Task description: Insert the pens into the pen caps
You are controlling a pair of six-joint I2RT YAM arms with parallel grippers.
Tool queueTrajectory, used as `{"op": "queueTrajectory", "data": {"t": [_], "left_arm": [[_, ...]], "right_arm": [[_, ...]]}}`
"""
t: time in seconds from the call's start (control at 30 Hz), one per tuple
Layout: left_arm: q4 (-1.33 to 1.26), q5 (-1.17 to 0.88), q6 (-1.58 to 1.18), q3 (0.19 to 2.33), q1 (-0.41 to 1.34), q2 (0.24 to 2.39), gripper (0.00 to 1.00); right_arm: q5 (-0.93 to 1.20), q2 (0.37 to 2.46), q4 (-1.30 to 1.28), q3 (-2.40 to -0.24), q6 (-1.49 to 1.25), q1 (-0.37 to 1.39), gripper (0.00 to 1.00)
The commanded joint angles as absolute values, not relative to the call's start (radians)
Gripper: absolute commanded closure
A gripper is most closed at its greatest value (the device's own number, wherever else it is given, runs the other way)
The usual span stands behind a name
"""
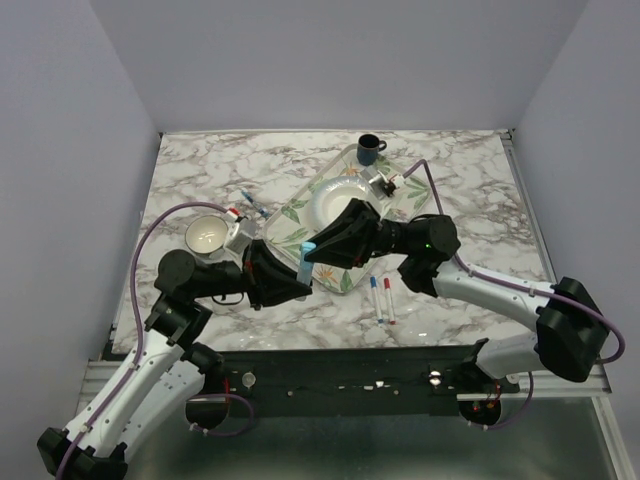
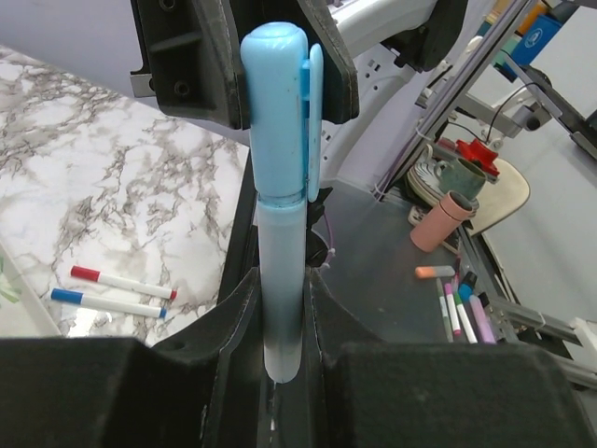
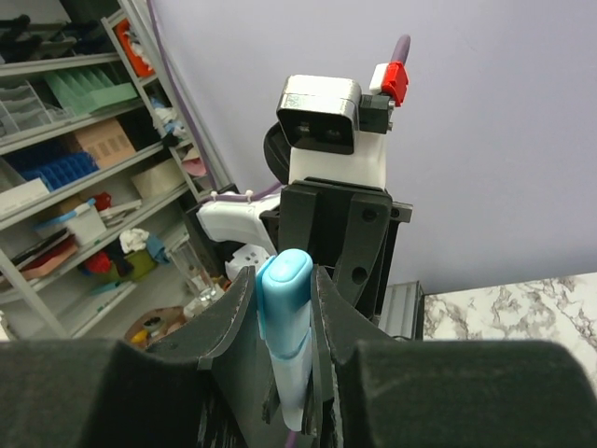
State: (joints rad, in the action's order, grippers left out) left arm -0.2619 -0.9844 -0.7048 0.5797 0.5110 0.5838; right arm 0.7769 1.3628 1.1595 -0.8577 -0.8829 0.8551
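Grey-veined white marble table [image 1: 200, 170] carries everything. On it is a clear rectangular plastic tray with a leaf print [image 1: 425, 200], the landmark here, with a round white plate [image 1: 335, 195] inside it.

The left gripper [image 1: 300, 270] and right gripper [image 1: 318, 245] meet tip to tip over the tray's near-left corner. A small white bowl [image 1: 207, 235] sits left of the tray, and a dark blue mug [image 1: 369, 149] stands on its far end.

The thick light-blue marker [image 2: 280, 280] hangs in the air between the two grippers, off the table, over that same tray corner.
- Left jaws are closed to barrel width, clamping the pale translucent barrel near its lower end.
- Right jaws are closed on the light-blue cap [image 2: 277, 103], one finger on each side, with the clip facing out.
- The cap looks pushed home against the barrel shoulder. The seam is visible, but I cannot tell whether it has clicked.

Two slim white markers, one blue [image 1: 375, 296] and one red [image 1: 389, 300], lie side by side on the table just near-side of the tray. Each shows a coloured cap at one end.

Handling judgement: the marker is light, stiff, smooth plastic, so it can slip or swivel in the pads. Grip the barrel mid-to-low and the cap on its flat sides, and push straight along the axis. A skewed push would jam the cap or lever the barrel out.
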Motion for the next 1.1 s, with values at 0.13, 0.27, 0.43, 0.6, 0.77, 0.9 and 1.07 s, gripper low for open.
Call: {"op": "queueTrajectory", "data": {"t": [0.13, 0.27, 0.43, 0.6, 0.77, 0.9, 1.07], "left_arm": [[-0.348, -0.971, -0.718, 0.592, 0.514, 0.597, 1.0], [-0.437, -0.959, -0.752, 0.594, 0.514, 0.623, 1.0], [-0.462, -0.965, -0.747, 0.611, 0.514, 0.669, 1.0], [-0.379, -0.957, -0.684, 0.609, 0.514, 0.654, 1.0], [-0.27, -0.924, -0.609, 0.624, 0.514, 0.629, 1.0], [-0.223, -0.9, -0.581, 0.626, 0.514, 0.621, 1.0], [-0.212, -0.899, -0.574, 0.629, 0.514, 0.618, 1.0]], "right_arm": [[0.813, 1.361, 1.221, -0.782, -0.873, 0.882, 0.95], [0.781, 1.306, 1.14, -0.743, -0.78, 0.89, 0.84], [0.752, 1.23, 0.973, -0.747, -0.704, 0.891, 0.59], [0.663, 1.14, 0.806, -0.788, -0.67, 0.89, 0.32], [0.562, 1.103, 0.632, -0.865, -0.658, 0.891, 0.21], [0.486, 1.111, 0.447, -0.951, -0.658, 0.893, 0.21], [0.442, 1.147, 0.374, -1.02, -0.62, 0.916, 0.26]]}}
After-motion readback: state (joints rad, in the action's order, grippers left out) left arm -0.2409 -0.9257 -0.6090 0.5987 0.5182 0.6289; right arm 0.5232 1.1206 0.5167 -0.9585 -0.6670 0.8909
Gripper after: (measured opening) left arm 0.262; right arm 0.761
